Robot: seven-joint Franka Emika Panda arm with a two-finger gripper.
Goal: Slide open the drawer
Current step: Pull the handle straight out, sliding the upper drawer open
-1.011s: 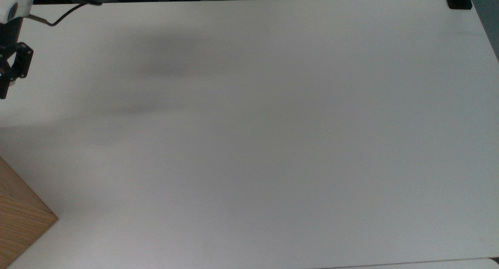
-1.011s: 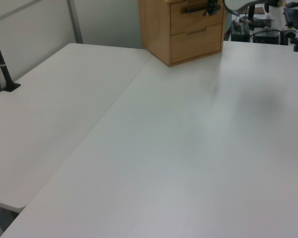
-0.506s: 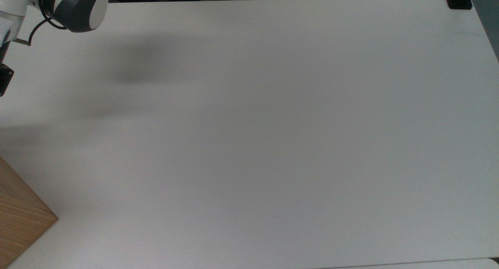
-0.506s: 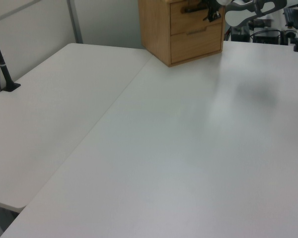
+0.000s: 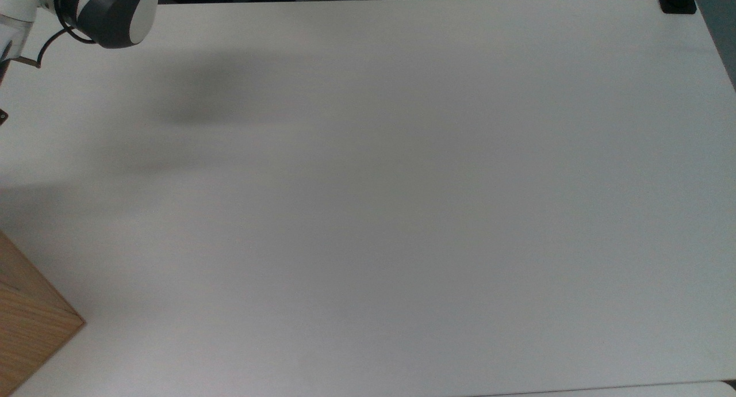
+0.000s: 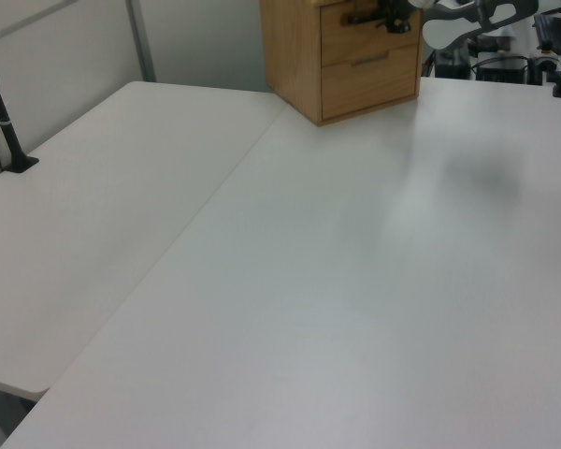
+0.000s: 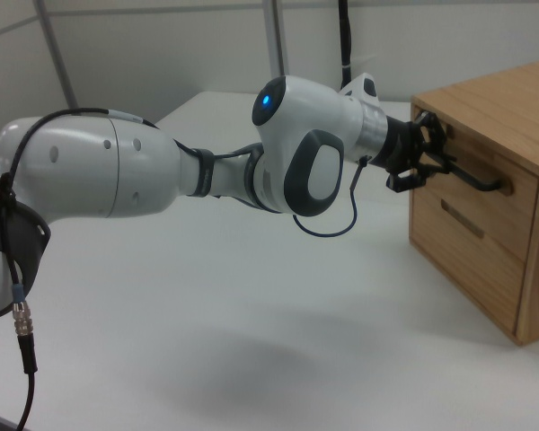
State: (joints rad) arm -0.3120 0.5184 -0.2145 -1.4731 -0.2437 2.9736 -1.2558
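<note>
Touching drawer (image 7: 472, 184) handle, gripper (image 7: 424, 162) (beside front)

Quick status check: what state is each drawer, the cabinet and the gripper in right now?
Upper light-wood drawer with dark bar handle: closed.
Lower light-wood drawer: closed.
Wood-grain cabinet: upright on the white table.
Black gripper: at the bar handle.

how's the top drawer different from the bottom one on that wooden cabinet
The top drawer carries a dark bar handle standing out from its front; the bottom drawer has a flat, low pull. The gripper is at the top drawer's handle, while the bottom drawer has nothing near it. Both are light wood and look closed in the same cabinet.
</note>
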